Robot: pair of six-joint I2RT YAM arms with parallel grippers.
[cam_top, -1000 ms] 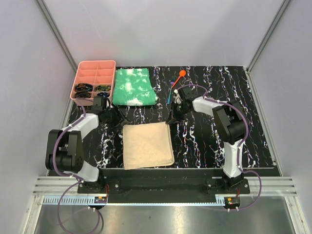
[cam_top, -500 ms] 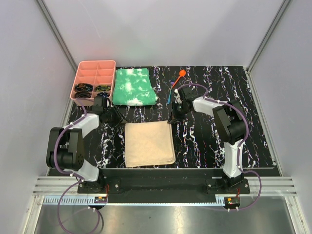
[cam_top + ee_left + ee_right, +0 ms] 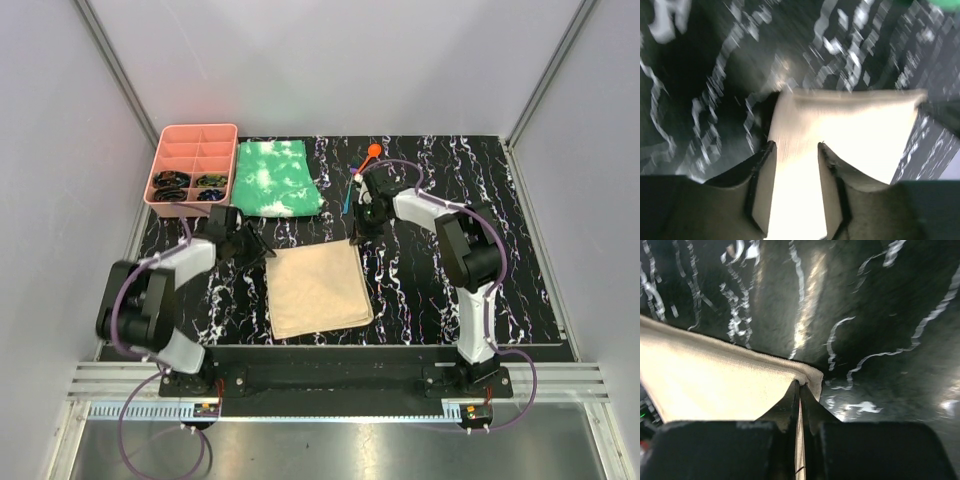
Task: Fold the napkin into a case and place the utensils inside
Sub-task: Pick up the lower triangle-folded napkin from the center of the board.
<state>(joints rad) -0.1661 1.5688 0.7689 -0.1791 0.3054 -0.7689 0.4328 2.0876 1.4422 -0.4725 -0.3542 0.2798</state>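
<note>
R claw pinches napkin far-R corner.

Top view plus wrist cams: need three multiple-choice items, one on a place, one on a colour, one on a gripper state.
1. Where is the green cloth?
A) beside the pink tray, on its right
B) inside the tray
C) at the near edge

2. What colour is the spoon head?
A) white
B) orange
C) black

3. What is the right gripper doing?
A) open over the spoon
B) shut on the green cloth
C) shut on a napkin corner

Key: A, the cloth lies next to the tray at the far side; B, the round head shows orange; C, the right wrist view shows closed fingers pinching the tan corner.
</note>
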